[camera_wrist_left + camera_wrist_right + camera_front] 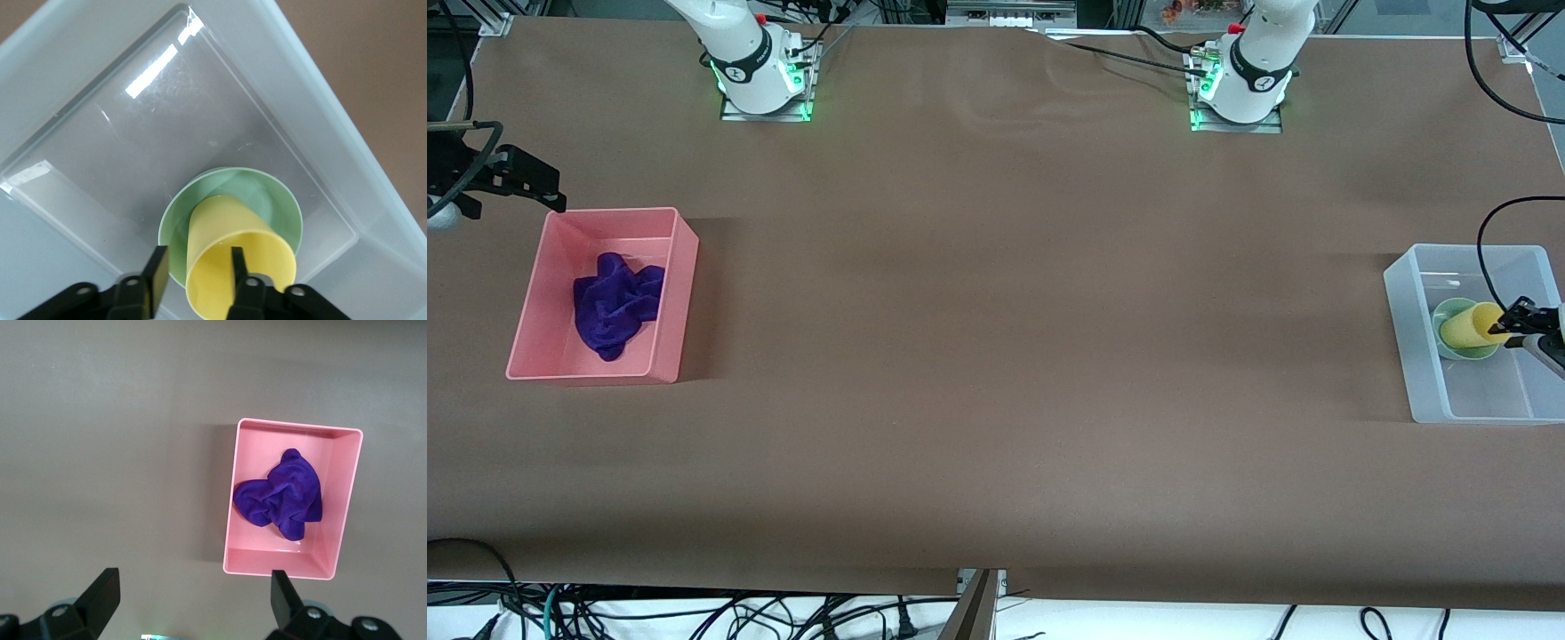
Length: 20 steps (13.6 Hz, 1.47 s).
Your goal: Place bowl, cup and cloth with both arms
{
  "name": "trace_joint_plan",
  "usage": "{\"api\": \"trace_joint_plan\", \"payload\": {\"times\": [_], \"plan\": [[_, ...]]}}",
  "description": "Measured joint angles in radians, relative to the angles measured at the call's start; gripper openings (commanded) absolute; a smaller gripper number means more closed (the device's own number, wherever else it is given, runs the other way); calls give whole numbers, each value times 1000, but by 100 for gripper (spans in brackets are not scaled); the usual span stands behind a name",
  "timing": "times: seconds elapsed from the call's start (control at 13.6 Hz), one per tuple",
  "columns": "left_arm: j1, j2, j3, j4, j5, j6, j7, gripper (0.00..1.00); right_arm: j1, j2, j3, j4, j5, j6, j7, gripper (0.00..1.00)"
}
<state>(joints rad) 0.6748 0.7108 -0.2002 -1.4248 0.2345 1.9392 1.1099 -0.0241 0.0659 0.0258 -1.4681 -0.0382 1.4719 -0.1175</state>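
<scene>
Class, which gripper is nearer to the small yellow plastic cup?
Left. The left gripper straddles the yellow plastic cup's rim inside the clear bin; the right gripper hangs beside the pink bin.

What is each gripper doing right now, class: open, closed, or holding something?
Left gripper: fingers astride the cup wall, over the bowl; grip cannot be told.
Right gripper: open, empty, beside the pink bin.

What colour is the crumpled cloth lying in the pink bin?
Deep purple. The cloth shows best in the right wrist view.
</scene>
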Motion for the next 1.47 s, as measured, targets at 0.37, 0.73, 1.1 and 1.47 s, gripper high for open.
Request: {"api": "trace_joint_plan", "payload": {"times": [0.37,0.73,1.1,1.47], "plan": [[-24,-60,-27,15,0,-54,-5,100,14,7,2,0,0,1,1,100],[-190,-243,-49,22,-2,-241,-172,100,19,7,1,0,0,1,2,100],[-430,-373,-55,22,-6,-411,-511,100,19,8,1,0,0,1,2,100],[-547,-462,-48,12,-115,-485,-811,100,19,8,0,0,-1,2,2,100]]}}
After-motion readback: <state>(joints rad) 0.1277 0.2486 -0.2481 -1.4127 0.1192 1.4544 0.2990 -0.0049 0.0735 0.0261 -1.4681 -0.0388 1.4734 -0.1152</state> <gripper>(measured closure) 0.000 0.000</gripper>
